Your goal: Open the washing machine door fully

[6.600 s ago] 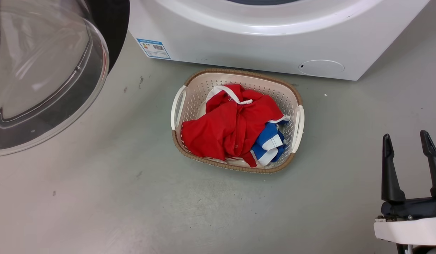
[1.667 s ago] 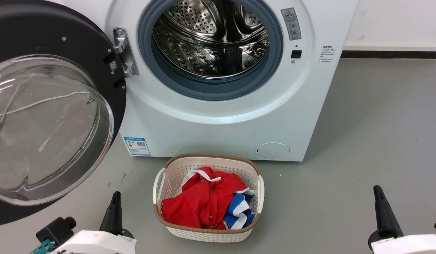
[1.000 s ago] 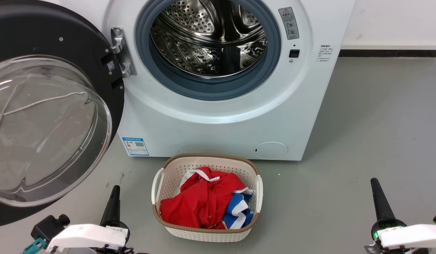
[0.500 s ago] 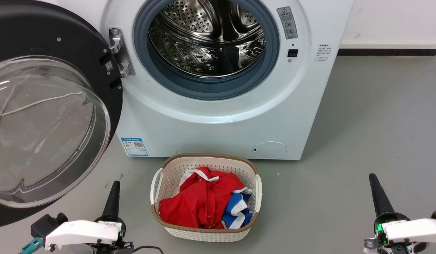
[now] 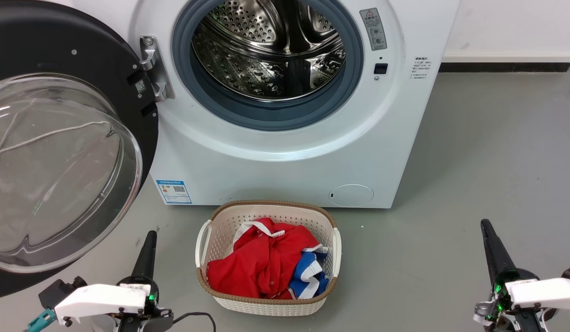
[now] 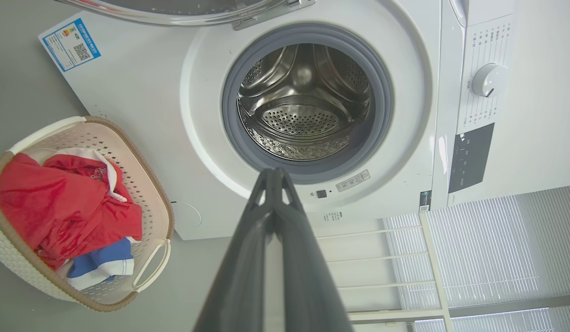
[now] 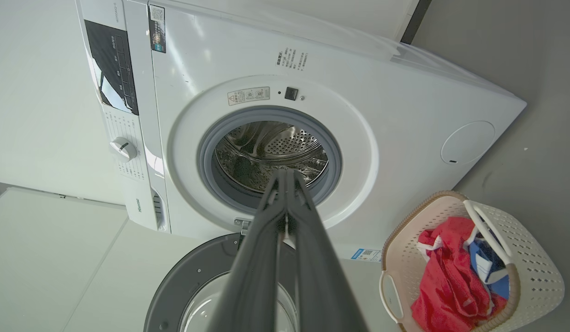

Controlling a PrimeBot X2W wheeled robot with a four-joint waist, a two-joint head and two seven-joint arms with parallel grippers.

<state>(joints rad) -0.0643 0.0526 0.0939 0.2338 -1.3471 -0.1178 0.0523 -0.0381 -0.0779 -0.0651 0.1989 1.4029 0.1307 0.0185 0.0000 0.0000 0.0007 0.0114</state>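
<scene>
The white washing machine point(image 5: 276, 170) stands ahead with its steel drum point(image 5: 271, 50) exposed. The washing machine door point(image 5: 73, 60), a black disc with a clear glass bowl point(image 5: 59, 175), hangs swung wide to the left on its metal hinge point(image 5: 151, 69). The door's edge also shows in the left wrist view point(image 6: 174, 7) and its black ring in the right wrist view point(image 7: 197, 276). My left gripper point(image 5: 149, 240) is shut and empty, low beside the door's lower rim and apart from it point(image 6: 272, 171). My right gripper point(image 5: 487, 228) is shut and empty at the lower right point(image 7: 285, 173).
A cream laundry basket point(image 5: 266, 302) with red and blue clothes point(image 5: 257, 267) sits on the grey floor just before the machine, between my two grippers. A white wall with a dark skirting point(image 5: 506, 67) runs behind on the right.
The head camera has lifted from the floor to the machine's front. Over the last second both shut grippers crept up the view a little. The right gripper, open 6.6 s ago, is shut. The door holds still.
</scene>
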